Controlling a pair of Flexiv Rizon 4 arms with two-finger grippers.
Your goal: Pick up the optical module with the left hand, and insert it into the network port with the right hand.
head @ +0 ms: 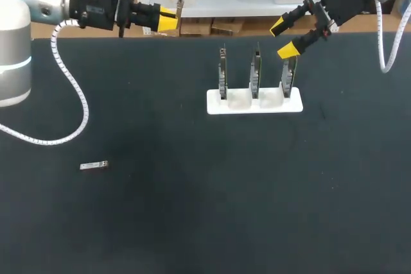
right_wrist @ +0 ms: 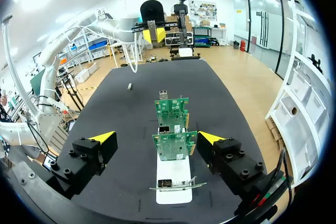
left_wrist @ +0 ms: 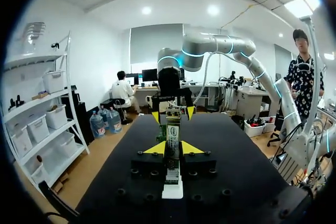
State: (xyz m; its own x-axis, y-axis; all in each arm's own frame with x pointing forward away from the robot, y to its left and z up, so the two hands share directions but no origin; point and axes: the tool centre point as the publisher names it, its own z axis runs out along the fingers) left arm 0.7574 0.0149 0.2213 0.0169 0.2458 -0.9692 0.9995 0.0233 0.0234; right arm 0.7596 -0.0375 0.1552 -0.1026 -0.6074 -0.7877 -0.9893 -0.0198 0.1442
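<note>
The left claw (head: 172, 20) is clamped on an optical module (head: 180, 7), held in the air above the far edge of the surface (head: 192, 210). Its free end sticks out past the yellow tips. The right claw (head: 281, 39) hangs with its fingers wide apart just over the rightmost of three network cards (head: 289, 76) standing in a white holder (head: 254, 103).

The step in hand looks like the handover. To do it well, the right claw should swing off the cards and meet the module's exposed end squarely. It should close on bare metal clear of the left pads, and the left should release only once that grip is firm. Taking the module aligned with its long axis would spare regripping before the network port.

A second module (head: 94, 166) lies loose on the near-left of the surface. In the left wrist view the held module (left_wrist: 172, 136) covers most of the card row behind it. From every view the port openings are too small to make out, so I cannot tell which card takes the module.
</note>
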